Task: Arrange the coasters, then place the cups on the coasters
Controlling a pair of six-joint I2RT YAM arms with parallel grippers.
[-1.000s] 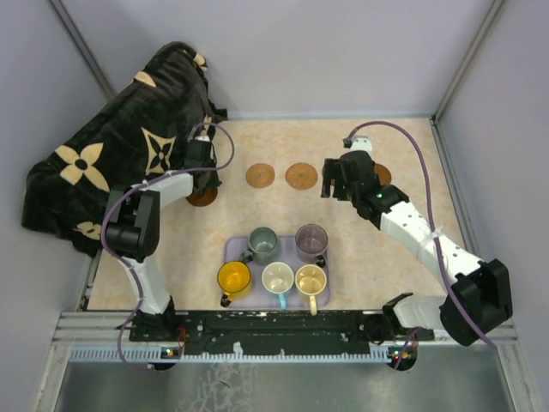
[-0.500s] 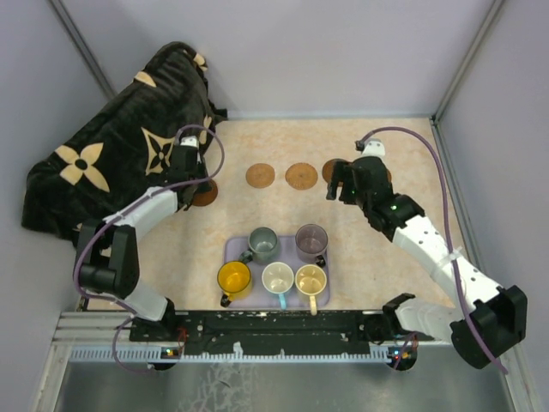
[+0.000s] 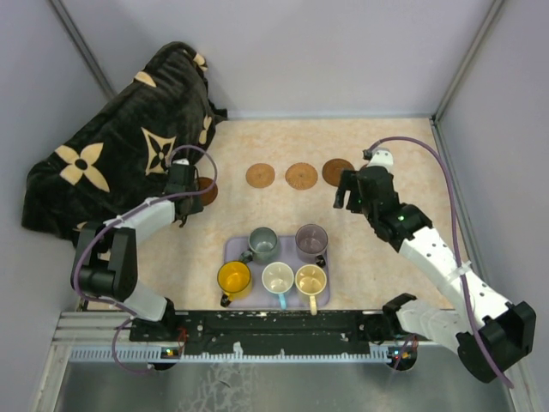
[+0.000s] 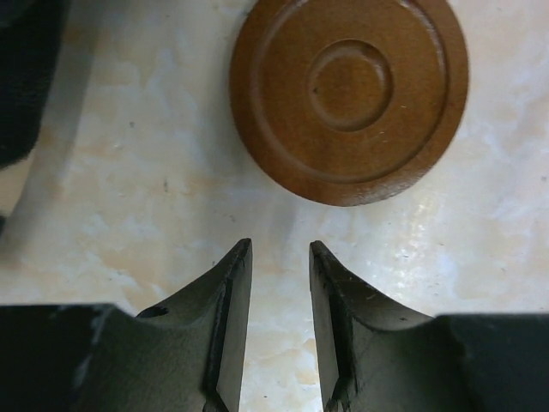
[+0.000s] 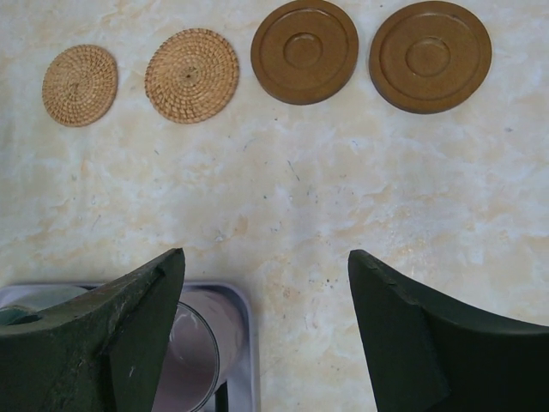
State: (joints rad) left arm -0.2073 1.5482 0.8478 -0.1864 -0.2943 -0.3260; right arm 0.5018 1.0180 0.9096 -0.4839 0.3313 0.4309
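Left gripper, jaws narrowly apart & empty, sits just short of dark coaster; should nudge it into line with the row. Right gripper wide, empty, probably bound for cups.

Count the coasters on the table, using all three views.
5. Four form a far-side row: woven coaster, second woven coaster, dark wooden coaster, second dark wooden coaster. The fifth coaster lies further left, before the left gripper. Overhead, the right arm hides one.
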